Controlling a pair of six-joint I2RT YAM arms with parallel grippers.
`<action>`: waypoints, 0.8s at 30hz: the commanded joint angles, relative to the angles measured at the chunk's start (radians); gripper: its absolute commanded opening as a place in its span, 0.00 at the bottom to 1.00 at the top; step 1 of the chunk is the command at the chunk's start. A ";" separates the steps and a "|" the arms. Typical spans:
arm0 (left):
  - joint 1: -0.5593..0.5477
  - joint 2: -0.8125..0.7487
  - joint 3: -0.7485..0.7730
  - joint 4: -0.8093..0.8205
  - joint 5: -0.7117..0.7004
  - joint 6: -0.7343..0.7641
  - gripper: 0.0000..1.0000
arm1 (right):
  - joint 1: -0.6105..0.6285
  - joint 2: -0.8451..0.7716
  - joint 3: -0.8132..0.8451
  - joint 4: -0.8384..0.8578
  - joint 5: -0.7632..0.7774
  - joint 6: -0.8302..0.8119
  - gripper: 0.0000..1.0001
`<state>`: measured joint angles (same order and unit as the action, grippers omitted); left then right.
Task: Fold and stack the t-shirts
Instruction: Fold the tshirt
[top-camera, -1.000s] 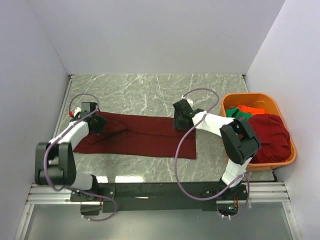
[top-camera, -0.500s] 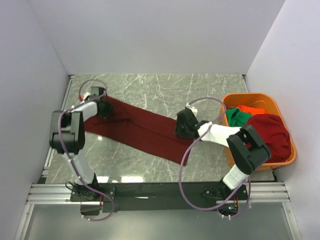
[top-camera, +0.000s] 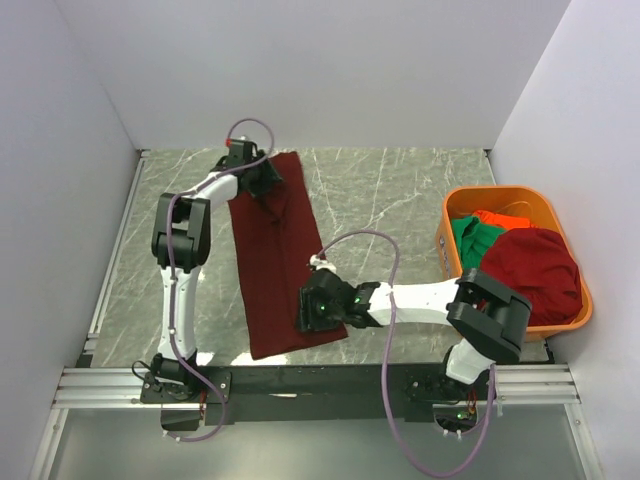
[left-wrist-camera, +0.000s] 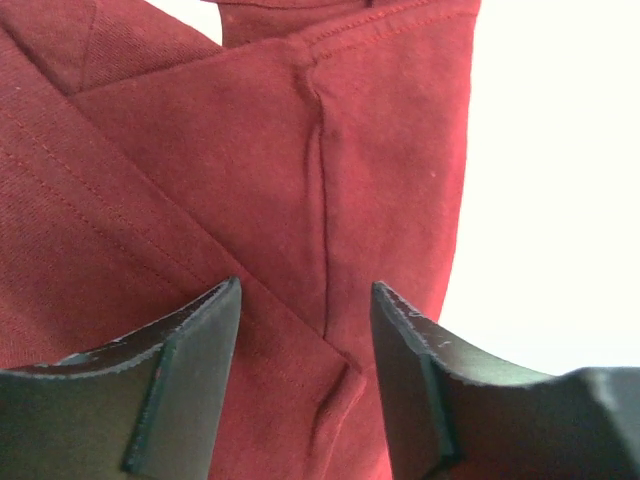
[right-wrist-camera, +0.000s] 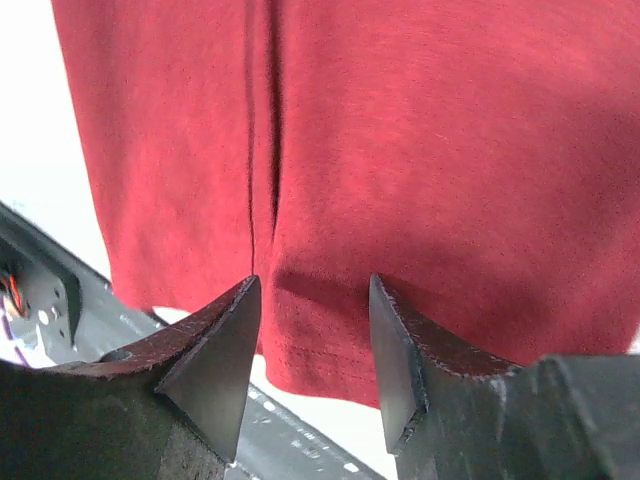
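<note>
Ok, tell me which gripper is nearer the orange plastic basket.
Right. The right gripper is at the maroon cloth t-shirt's near end, left of the basket; the left gripper at its far end.

Enclosure: plain white back wall (top-camera: 300, 70), left wall (top-camera: 50, 220) and right wall (top-camera: 590, 120) close in the table on three sides. Walls bare, matte, faintly lilac in shade.

Table top (top-camera: 400, 190): grey-green marble pattern, pale veins, glossy.

Near edge: silver metal rail (top-camera: 330, 376) runs the full width. Below it, a dull grey panel (top-camera: 300, 450).

Light: even, diffuse. Pale glare patch (top-camera: 215, 357) on the table near the front edge. In both wrist views the bare table washes out to white.
</note>
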<state>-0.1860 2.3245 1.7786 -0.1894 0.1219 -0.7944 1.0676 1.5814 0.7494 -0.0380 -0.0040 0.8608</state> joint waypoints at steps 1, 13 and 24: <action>-0.026 0.067 0.007 -0.018 0.195 0.087 0.63 | 0.025 0.035 0.056 -0.131 -0.013 -0.014 0.55; 0.063 -0.161 0.029 0.126 0.390 0.023 0.65 | -0.277 -0.098 0.256 -0.142 -0.046 -0.164 0.54; 0.063 -0.750 -0.484 -0.041 0.016 -0.128 0.49 | -0.551 0.448 0.783 0.093 -0.358 -0.119 0.53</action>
<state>-0.1162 1.7264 1.3758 -0.1776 0.2592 -0.8825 0.5308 1.9171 1.4616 -0.0257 -0.2329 0.6971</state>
